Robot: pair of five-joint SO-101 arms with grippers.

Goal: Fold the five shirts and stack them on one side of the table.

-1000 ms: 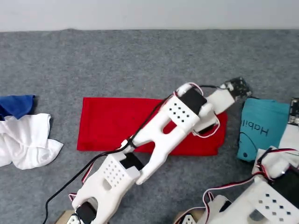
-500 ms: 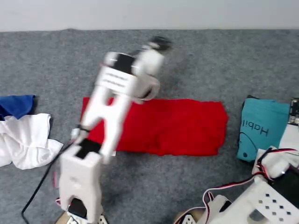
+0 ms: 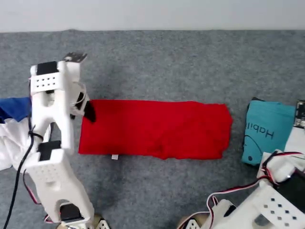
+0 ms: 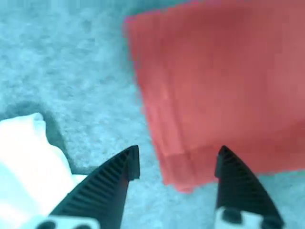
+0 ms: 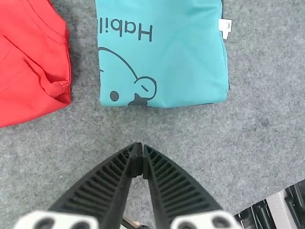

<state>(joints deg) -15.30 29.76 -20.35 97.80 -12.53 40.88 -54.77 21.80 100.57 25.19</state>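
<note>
The table [image 3: 167, 62] has a grey fuzzy top. A red shirt [image 3: 155, 129] lies flat in the middle of it, folded into a long strip that runs from left to right.

The left end effector [image 4: 177, 152] is at the left end of the red shirt. Its two black fingers are spread wide and hold nothing. One finger is over the grey table and the other is over the corner of the red shirt [image 4: 228, 81]. I cannot tell if they touch the cloth.

A teal shirt [image 3: 267, 133] with a drawing on it lies folded near the right edge of the table, just beside the red shirt but not touching it.

The right end effector [image 5: 137, 145] is over the bare grey table, near the teal shirt [image 5: 162, 52]. Its fingers are pressed together with nothing between them.

By the left edge of the table lie a crumpled white shirt [image 3: 9, 143] and a blue shirt [image 3: 14, 107]. They touch each other.
</note>
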